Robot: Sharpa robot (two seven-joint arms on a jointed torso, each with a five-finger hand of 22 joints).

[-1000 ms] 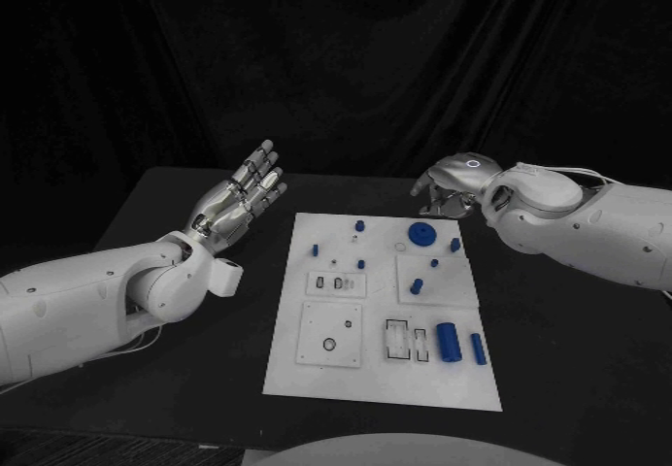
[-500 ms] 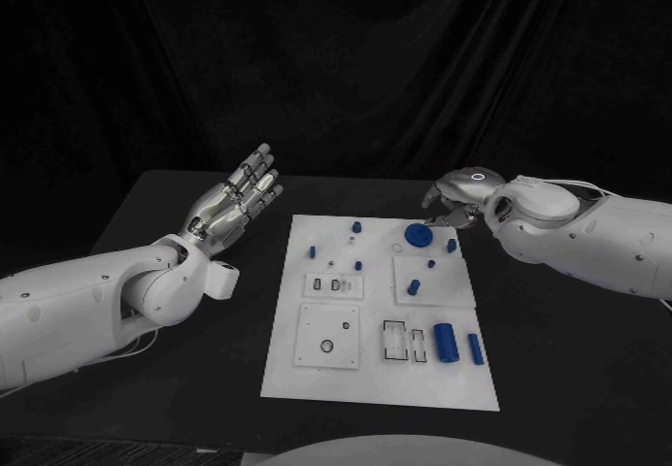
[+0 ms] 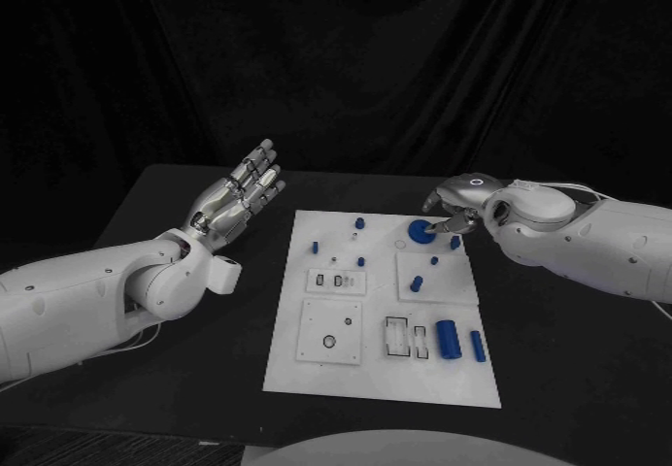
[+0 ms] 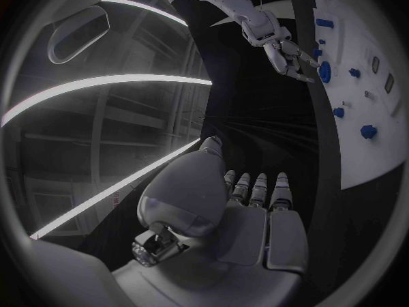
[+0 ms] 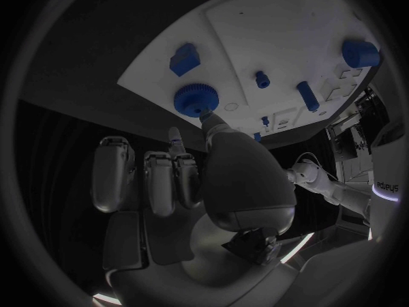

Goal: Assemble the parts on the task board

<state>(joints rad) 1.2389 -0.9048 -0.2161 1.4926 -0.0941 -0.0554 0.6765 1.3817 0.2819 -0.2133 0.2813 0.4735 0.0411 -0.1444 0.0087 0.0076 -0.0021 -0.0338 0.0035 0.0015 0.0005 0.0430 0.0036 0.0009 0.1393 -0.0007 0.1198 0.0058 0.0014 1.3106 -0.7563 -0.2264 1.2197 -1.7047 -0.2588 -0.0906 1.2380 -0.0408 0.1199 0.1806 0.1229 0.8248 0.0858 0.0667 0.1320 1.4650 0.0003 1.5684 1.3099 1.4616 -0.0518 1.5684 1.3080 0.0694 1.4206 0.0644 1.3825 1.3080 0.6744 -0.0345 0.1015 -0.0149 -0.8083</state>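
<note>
Altogether one task board, two hands, one blue knob

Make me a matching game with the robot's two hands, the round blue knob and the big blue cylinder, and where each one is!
Things:
1. left robot hand
2. right robot hand
3. round blue knob
4. big blue cylinder

Places or states:
A. lying on the near right part of the white board
B. raised beside the board, fingers straight, holding nothing
C. at the board's far right corner, fingertips at the knob
D. on the board's far end, just under a fingertip

Pairs: 1-B, 2-C, 3-D, 4-A
</note>
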